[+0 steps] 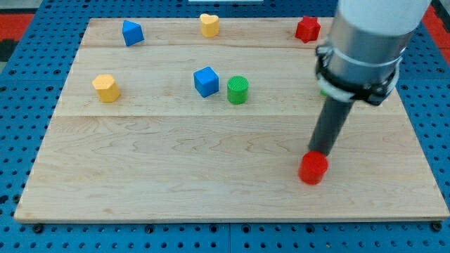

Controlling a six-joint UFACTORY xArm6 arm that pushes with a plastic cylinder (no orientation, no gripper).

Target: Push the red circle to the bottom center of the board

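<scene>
The red circle (313, 169) is a short red cylinder lying on the wooden board (176, 183), right of centre and near the view's bottom. My tip (318, 152) rests right at the circle's upper edge, touching it or nearly so, slightly to its right. The dark rod rises from there to the arm's grey and white body at the view's top right.
A red star-like block (307, 29) sits at the top right. A green cylinder (238, 90) and a blue cube (206, 81) sit mid-board. A yellow heart (209, 24), a blue block (132, 32) and a yellow hexagon-like block (106, 88) lie further left.
</scene>
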